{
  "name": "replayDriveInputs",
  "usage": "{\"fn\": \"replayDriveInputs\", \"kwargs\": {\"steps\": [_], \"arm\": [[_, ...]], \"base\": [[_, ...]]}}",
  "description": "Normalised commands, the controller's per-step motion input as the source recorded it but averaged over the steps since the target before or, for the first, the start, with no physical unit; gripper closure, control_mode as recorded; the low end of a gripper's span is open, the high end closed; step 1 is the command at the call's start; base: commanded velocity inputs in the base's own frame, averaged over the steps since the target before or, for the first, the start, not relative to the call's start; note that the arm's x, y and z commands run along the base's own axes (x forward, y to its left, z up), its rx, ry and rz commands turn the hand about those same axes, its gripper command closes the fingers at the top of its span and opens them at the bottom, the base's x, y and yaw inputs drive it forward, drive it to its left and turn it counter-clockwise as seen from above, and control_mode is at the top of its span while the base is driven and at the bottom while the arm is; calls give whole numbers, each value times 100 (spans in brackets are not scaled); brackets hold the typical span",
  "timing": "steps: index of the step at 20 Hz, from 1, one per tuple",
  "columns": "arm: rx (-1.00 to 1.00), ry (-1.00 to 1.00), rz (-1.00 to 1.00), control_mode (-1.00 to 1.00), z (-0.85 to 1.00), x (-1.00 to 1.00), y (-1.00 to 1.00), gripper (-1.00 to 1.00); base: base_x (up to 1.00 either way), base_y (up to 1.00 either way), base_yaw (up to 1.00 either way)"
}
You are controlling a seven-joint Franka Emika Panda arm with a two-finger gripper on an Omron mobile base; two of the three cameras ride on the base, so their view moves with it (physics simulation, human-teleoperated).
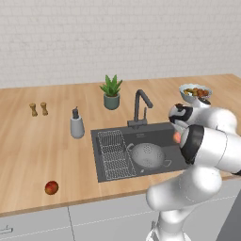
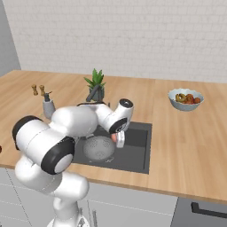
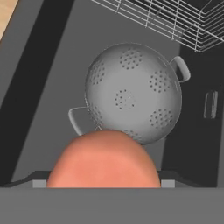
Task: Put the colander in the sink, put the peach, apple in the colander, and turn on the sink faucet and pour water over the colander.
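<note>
1. I see a wooden counter under a white brick wall, with the dark sink sunk into it.
2. The colander sits on the sink floor, a wire rack at its 9 o'clock, the faucet at 12.
3. My gripper hangs above the basin, clamped on the peach, beside the colander's rim.
4. The apple lies near the counter's front edge, well apart from the sink.
5. The fingertips show on either side of the peach in the hand view.
</note>
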Motion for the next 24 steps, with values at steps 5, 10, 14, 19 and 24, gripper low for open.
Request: {"fn": "replayDriveInputs", "kwargs": {"steps": [5, 10, 14, 19, 24], "arm": [[11, 0, 0, -100, -14, 32, 38, 100], [9, 0, 0, -100, -26, 21, 7, 100], [13, 0, 0, -100, -25, 9, 4, 100], [11, 0, 0, -100, -21, 0, 17, 100], [4, 0, 0, -100, -19, 4, 34, 100]], "base": [[0, 0, 0], [0, 0, 0], [0, 0, 0], [0, 0, 0], [0, 0, 0]]}}
